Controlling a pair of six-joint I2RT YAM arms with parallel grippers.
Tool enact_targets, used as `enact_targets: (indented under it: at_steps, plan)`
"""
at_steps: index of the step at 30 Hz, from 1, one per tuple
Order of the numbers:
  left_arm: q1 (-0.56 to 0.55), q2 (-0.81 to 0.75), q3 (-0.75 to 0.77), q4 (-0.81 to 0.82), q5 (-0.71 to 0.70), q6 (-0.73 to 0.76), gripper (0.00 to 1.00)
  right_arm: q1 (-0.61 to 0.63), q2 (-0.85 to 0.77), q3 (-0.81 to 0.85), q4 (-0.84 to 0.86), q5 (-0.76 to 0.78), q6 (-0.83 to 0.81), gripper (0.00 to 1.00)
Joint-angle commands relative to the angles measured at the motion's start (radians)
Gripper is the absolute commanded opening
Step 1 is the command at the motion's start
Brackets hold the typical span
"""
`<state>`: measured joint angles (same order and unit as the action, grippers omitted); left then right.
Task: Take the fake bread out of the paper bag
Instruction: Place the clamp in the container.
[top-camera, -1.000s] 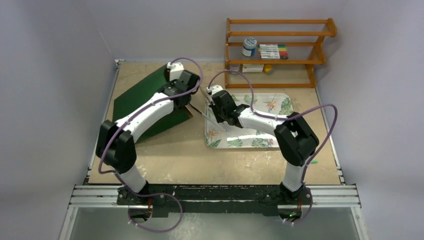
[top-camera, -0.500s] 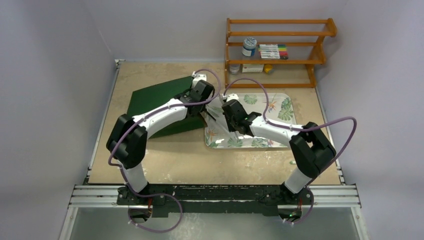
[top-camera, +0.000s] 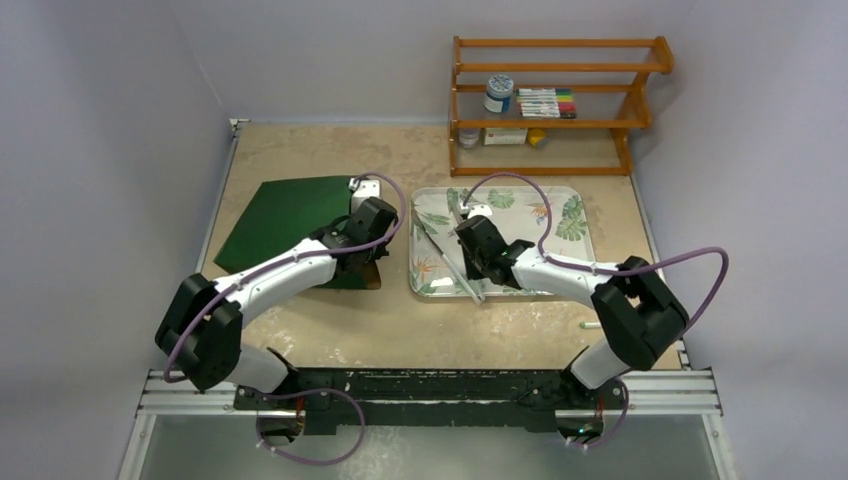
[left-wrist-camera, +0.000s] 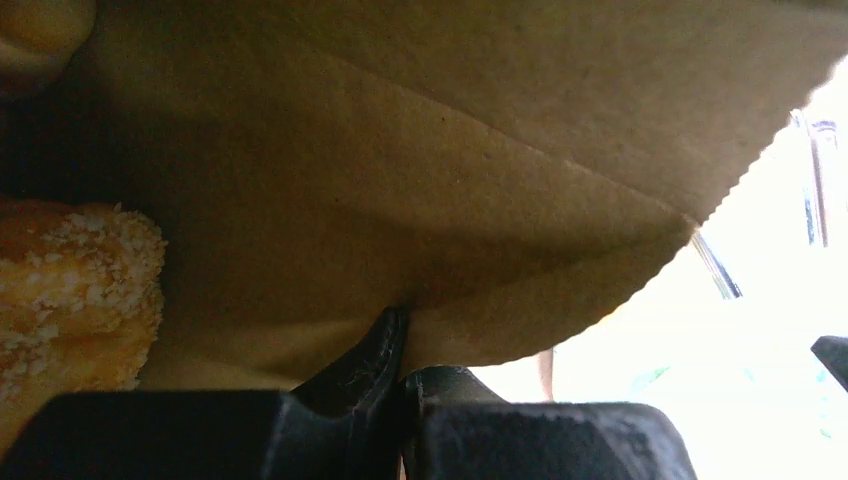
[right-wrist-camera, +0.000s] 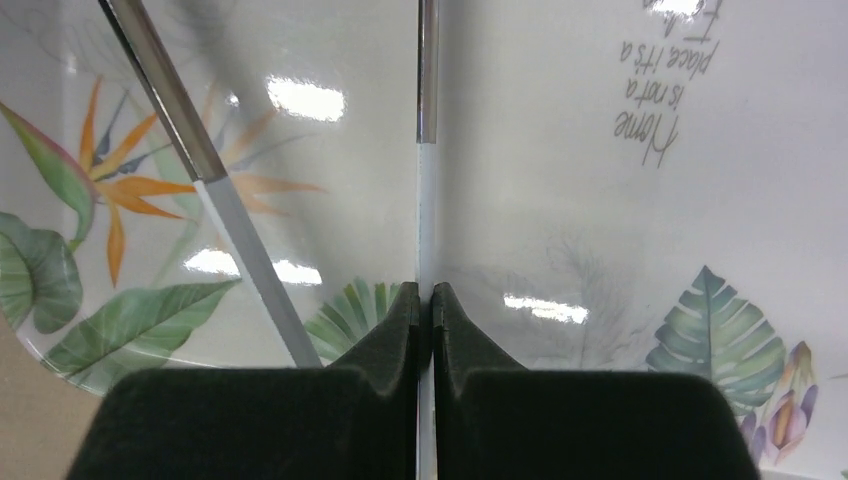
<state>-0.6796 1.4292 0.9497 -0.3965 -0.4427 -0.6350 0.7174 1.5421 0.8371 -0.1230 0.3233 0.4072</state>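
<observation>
The paper bag (top-camera: 285, 215), dark green outside, lies flat on the left of the table with its mouth toward the tray. My left gripper (top-camera: 372, 258) is at that mouth, shut on the bag's kraft-brown edge (left-wrist-camera: 520, 230); in the left wrist view the left gripper (left-wrist-camera: 405, 335) pinches the zigzag-cut rim. Inside the bag shows fake bread: a crumb-coated orange pastry (left-wrist-camera: 70, 290) and a tan piece (left-wrist-camera: 35, 30) at the top left. My right gripper (top-camera: 465, 225) hovers over the tray, and the right wrist view shows this gripper (right-wrist-camera: 425, 295) shut on one arm of metal tongs (right-wrist-camera: 427, 100).
A leaf-printed tray (top-camera: 540, 275) lies right of the bag, with the tongs (top-camera: 465, 280) slanting across its left part. Their free arm (right-wrist-camera: 200, 170) runs diagonally in the right wrist view. A wooden shelf (top-camera: 560, 70) with a jar and markers stands at the back right.
The left arm has pulled back toward the near side and lowered the bag from a raised tilt to flat on the table. The right gripper with the tongs has shifted right over the tray.
</observation>
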Motion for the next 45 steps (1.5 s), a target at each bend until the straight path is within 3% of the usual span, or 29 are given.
enact_targets:
  at_steps: [1, 4, 7, 11, 26, 35, 45]
  plan:
    - [-0.011, 0.015, -0.012, 0.051, -0.007, -0.126, 0.0, 0.01, 0.01, -0.013, 0.016, -0.035, 0.025, 0.06]
    - [-0.02, 0.031, -0.005, 0.062, -0.015, -0.151, 0.02, 0.011, 0.023, -0.01, 0.018, -0.037, 0.029, 0.29]
    - [-0.033, 0.042, 0.011, 0.062, -0.017, -0.172, 0.11, 0.011, 0.011, -0.007, 0.012, -0.026, 0.033, 0.48]
    - [-0.062, 0.053, 0.052, 0.047, -0.034, -0.189, 0.21, 0.012, -0.031, -0.001, 0.002, -0.02, 0.028, 0.6]
    - [-0.097, 0.059, 0.04, 0.025, -0.047, -0.246, 0.26, 0.03, -0.103, 0.019, -0.018, -0.029, 0.008, 0.64]
    - [-0.117, 0.029, 0.0, 0.042, -0.047, -0.288, 0.36, 0.046, -0.081, 0.035, 0.007, -0.054, -0.017, 0.65]
    - [-0.143, 0.031, 0.05, 0.046, -0.039, -0.315, 0.38, 0.056, -0.034, 0.04, 0.021, -0.056, -0.033, 0.77]
